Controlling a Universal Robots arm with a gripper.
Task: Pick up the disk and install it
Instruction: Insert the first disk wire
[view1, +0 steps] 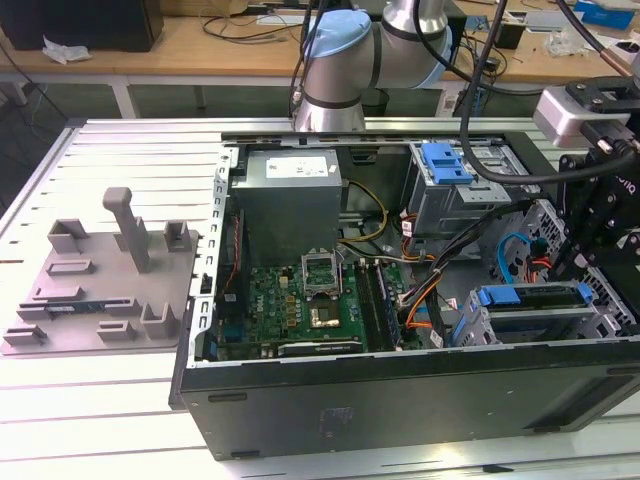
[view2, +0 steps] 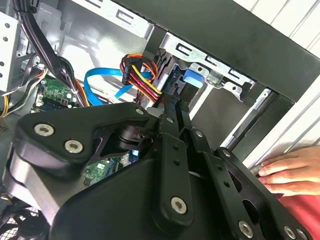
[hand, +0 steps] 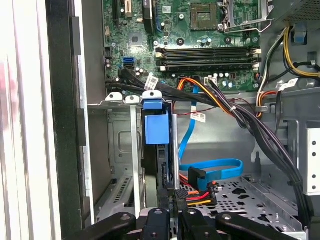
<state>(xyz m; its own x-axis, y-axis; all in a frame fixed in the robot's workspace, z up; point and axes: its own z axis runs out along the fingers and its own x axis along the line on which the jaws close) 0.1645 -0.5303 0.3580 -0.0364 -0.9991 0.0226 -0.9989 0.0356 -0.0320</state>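
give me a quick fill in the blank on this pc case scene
1. The computer case lies on its side with its side panel ____.
2. The flat data cable near the drive cage is ____ in colour.
3. In the second wrist view, a person's ____ rests by the case's edge.
4. The grey holder sits on the exterior view's ____.

Missing words: off; blue; hand; left

A slatted white metal table (view1: 120, 160) stands before a cluttered wooden bench (view1: 230, 45) along the back.
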